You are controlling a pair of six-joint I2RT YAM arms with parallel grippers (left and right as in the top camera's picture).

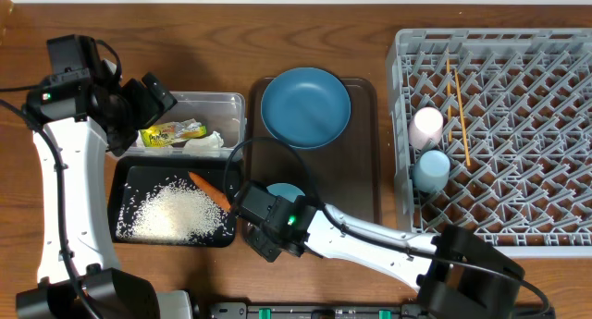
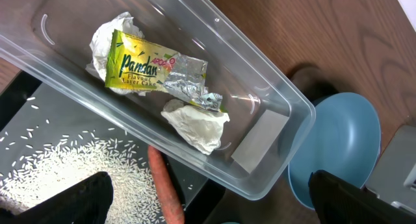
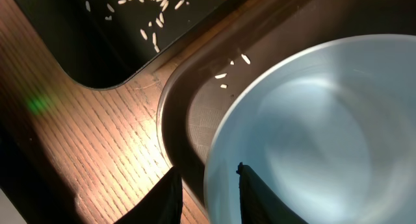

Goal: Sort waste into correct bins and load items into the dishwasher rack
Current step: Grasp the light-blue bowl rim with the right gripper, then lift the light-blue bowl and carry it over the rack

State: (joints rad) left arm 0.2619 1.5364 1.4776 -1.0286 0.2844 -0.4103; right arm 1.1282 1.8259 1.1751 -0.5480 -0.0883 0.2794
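Observation:
My right gripper is open around the rim of the pale-blue bowl, one finger inside and one outside. The bowl rests on the brown serving tray. My left gripper is open and empty above the clear box, which holds the snack wrapper and white tissue. The black tray holds rice and the carrot. The dark-blue plate lies on the serving tray. The rack holds the pink cup, the light-blue cup and the chopsticks.
The brown serving tray lies between the bins and the rack, with a few stray rice grains on it beside the bowl. The black tray's corner sits close to the serving tray's edge. Bare wooden table lies in front.

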